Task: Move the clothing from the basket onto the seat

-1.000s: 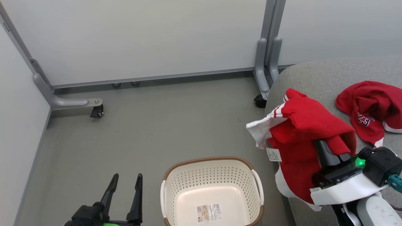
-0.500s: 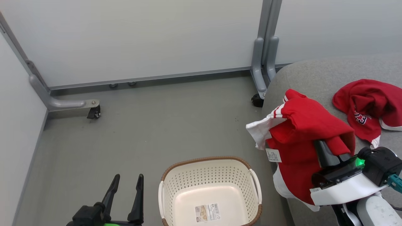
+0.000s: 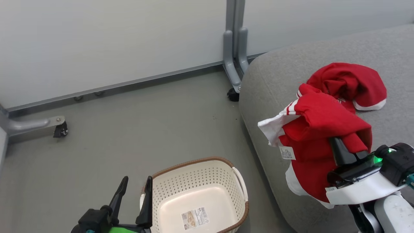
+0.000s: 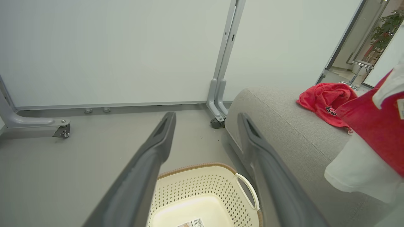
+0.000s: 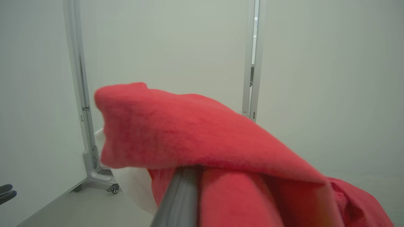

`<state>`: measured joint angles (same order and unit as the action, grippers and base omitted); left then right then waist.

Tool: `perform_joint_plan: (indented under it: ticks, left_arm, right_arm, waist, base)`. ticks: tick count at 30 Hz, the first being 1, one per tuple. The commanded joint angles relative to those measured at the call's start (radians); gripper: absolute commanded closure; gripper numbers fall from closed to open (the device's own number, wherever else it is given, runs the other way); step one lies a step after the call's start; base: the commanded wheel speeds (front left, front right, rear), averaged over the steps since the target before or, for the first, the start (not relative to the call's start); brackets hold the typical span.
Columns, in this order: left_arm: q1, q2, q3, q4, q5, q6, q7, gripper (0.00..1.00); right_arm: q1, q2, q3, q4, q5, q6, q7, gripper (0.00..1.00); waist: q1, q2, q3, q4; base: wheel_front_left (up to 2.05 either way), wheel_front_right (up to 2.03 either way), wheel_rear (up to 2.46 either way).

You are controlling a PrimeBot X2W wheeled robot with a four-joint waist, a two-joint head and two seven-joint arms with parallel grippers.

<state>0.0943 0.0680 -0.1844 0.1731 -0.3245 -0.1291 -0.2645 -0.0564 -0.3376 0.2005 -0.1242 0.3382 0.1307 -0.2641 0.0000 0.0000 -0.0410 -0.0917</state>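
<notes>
clamping one red garment (image 3: 323, 124) in the right hand (image 3: 346, 151), fingers (image 3: 338, 150) pinched together inside the cloth, up over the near left edge of the grey seat (image 3: 275, 81). just beyond, heaped on the seat, a second red garment (image 3: 351, 79). further left, on the floor (image 3: 129, 129), the basket (image 3: 194, 179) with a paper label (image 3: 194, 217) inside; left hand (image 3: 136, 179) spread wide at its left rim.

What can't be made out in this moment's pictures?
Right pincer fingertips: head view, buried in the held red garment; right wrist view, blurred cloth covers them.
Print on the second garment lying on the seat: head view, the held red garment overlaps it.
Basket label text: head view, too small; left wrist view, cut by the bottom edge.
Seat's far end: head view, cut by the right edge.
</notes>
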Motion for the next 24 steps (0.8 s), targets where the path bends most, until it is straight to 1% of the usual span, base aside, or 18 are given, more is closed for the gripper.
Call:
perform_joint_plan:
  ticks: [1, 16, 18, 24]
  left_arm:
    - [-0.023, -0.003, 0.007, -0.001, -0.003, -0.003, 0.001, 0.0]
    - [-0.068, -0.013, -0.012, 0.007, -0.006, -0.003, 0.0, 0.0]
    - [-0.077, -0.013, -0.019, 0.007, -0.004, -0.003, 0.0, 0.0]
    - [-0.127, -0.007, -0.055, 0.019, -0.001, -0.003, 0.0, 0.0]
  right_arm:
    - [-0.019, -0.008, -0.005, -0.005, -0.004, 0.0, 0.0, 1.0]
    - [-0.024, -0.015, -0.043, -0.008, -0.01, 0.0, 0.0, 1.0]
    - [-0.02, -0.011, -0.056, -0.012, -0.011, 0.0, 0.0, 1.0]
    - [0.007, 0.011, -0.114, -0.031, -0.018, 0.0, 0.0, 1.0]
  waist:
    - [0.0, 0.0, 0.026, -0.092]
    - [0.0, 0.0, 0.06, -0.351]
    - [0.0, 0.0, 0.066, -0.375]
    - [0.0, 0.0, 0.098, -0.399]
  base:
    - [0.0, 0.0, 0.0]
    - [0.0, 0.0, 0.0]
    - [0.0, 0.0, 0.0]
    - [0.0, 0.0, 0.0]
